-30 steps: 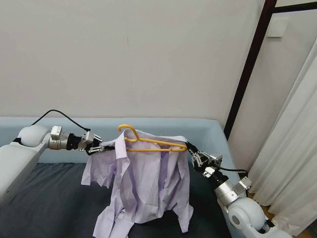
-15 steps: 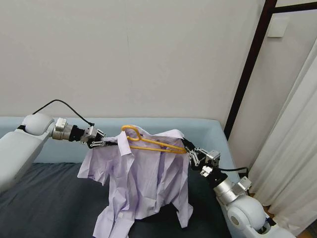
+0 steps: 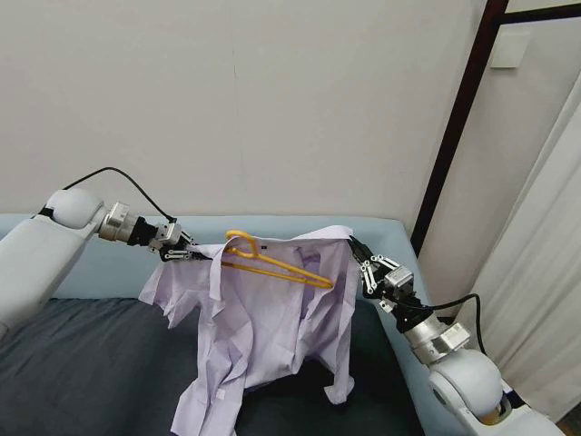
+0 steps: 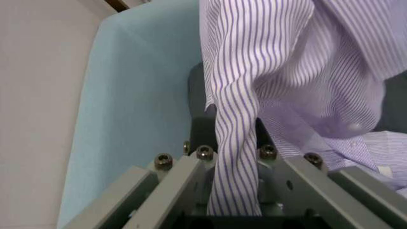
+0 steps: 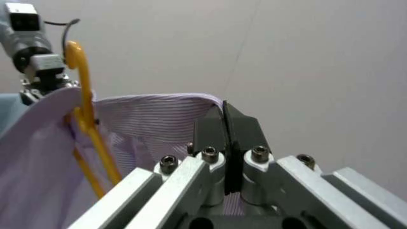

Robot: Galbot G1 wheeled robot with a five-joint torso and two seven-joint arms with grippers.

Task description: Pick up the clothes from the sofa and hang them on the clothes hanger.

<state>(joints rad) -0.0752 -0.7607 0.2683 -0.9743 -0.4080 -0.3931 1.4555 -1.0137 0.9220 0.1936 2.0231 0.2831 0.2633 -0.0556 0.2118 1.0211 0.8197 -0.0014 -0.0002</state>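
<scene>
Left gripper (image 3: pixel 193 256): fingers pressed together on a fold of the shirt (image 3: pixel 272 336) at one shoulder. Right gripper (image 3: pixel 357 248): also closed, pinching the shirt's edge at the other shoulder. The shirt hangs spread between them above the sofa (image 3: pixel 82 363); whether the hem touches the seat, cannot tell. The hanger (image 3: pixel 272 265) lies tilted at the collar, held by neither gripper.

Risks: a thin pinch slips and one shoulder drops; slack or uneven height tips the hanger out.

Count: two grippers, one shirt, one hanger, one sofa.
</scene>
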